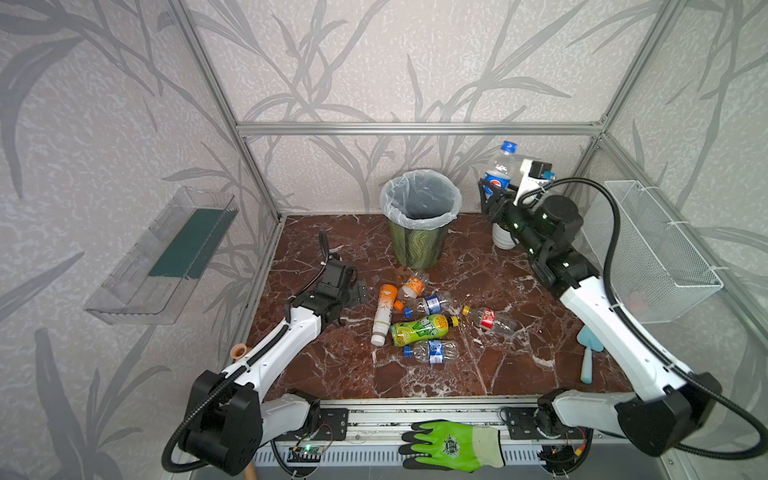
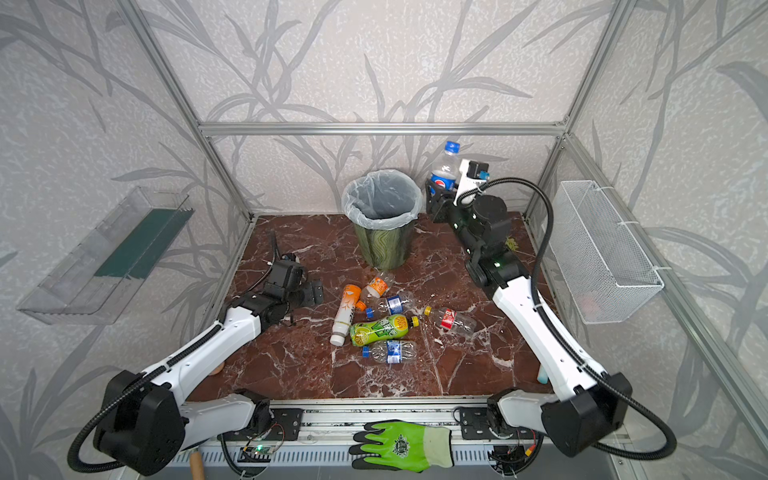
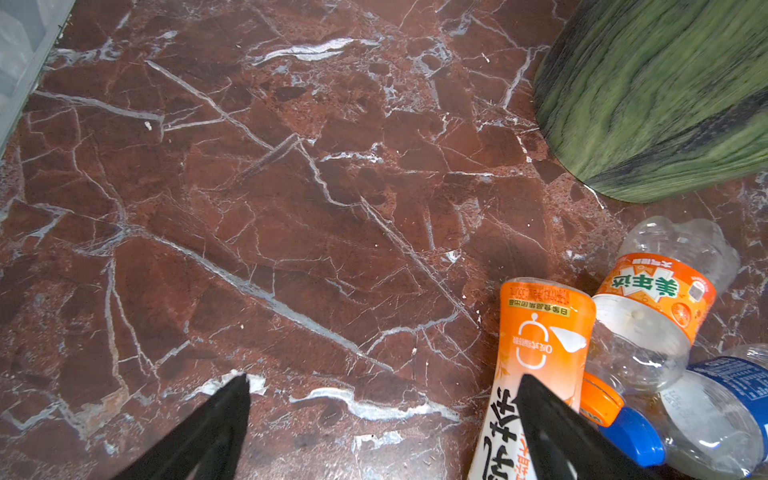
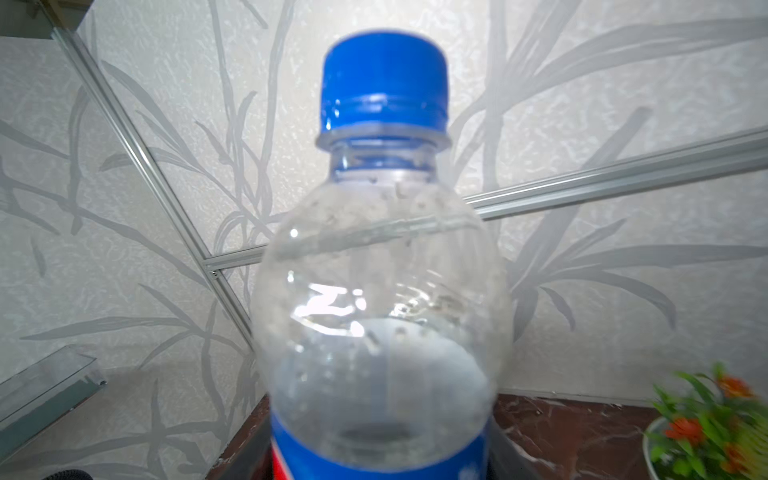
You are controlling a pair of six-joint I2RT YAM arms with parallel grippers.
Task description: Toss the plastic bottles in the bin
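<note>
Holding a blue-capped bottle point(image 1: 500, 168) upright off the table, just right of the bin point(image 1: 419, 249), with the right gripper point(image 1: 490, 195) pinching its labelled middle. Leaving six more bottles point(image 1: 424, 328) lying clustered on the marble table point(image 1: 324, 374) before the bin. Resting the left gripper point(image 1: 360, 293) low beside that cluster, jaws spread wide, clasping nothing

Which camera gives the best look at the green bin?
Both top views: they show the bin whole and upright, from lined rim to base. The left wrist view catches only a close-up patch of its green wall. The right wrist view misses it; the Pepsi bottle fills that picture.
</note>
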